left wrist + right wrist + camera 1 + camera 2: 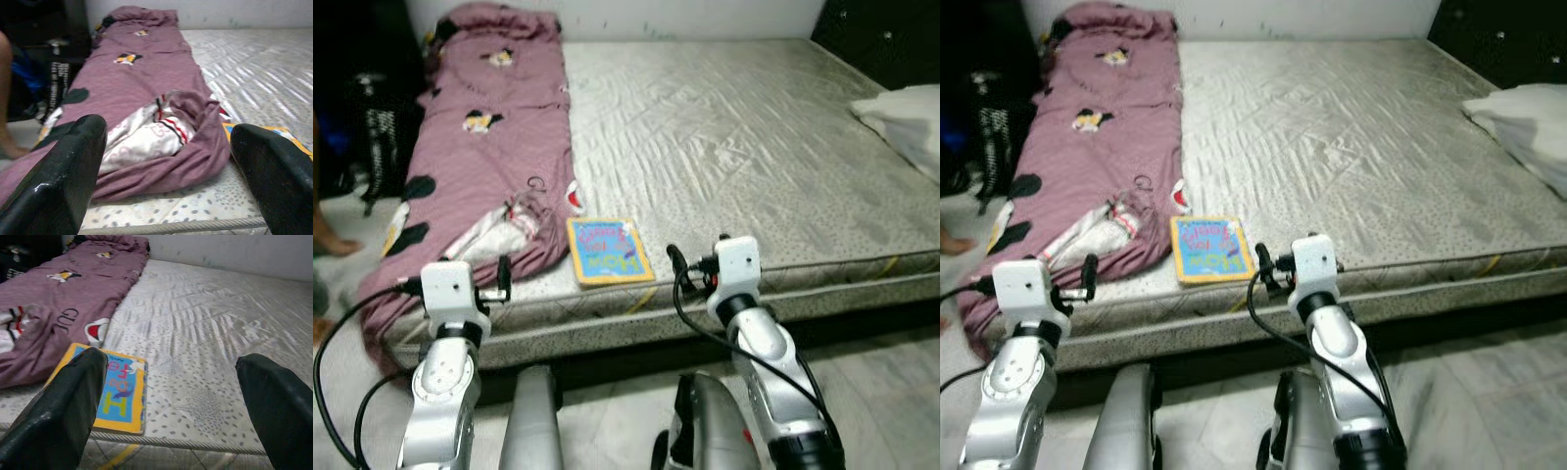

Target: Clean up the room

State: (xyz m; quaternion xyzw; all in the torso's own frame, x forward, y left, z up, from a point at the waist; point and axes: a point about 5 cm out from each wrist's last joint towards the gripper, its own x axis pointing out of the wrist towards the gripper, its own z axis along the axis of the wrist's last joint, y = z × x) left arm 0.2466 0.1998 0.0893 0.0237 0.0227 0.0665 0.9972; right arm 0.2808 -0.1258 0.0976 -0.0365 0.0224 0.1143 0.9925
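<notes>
We observe a bare mattress (734,147) covered in grey-white quilted fabric with a dotted band along its near edge. Along its left side lies a long mauve blanket (484,147), printed with small cartoon figures and dark patches, bunched at the far end near the wall and trailing off the near left corner. Near its lower end the blanket is turned back, exposing a white lining with red and dark trim (146,132).

Just beside the blanket's lower edge, flat on the mattress close to the near edge, lies a thin children's book (607,251). Its cover is blue with a yellow border and coloured lettering; we cannot read the lettering in full. In the right wrist view one corner of the book (117,394) sits behind a fingertip.

The left gripper (499,279) is held at the near left edge of the mattress, facing the turned-back part of the blanket. Its fingers (58,181) are spread wide with nothing between them. The right gripper (690,266) is held at the near edge just right of the book, likewise spread wide and empty, its fingers (63,411) apart from the book.

At the far right of the mattress rests a white pillow (906,117). Left of the bed we note a dark bag (377,127) on the floor and a person's bare foot (335,240).
</notes>
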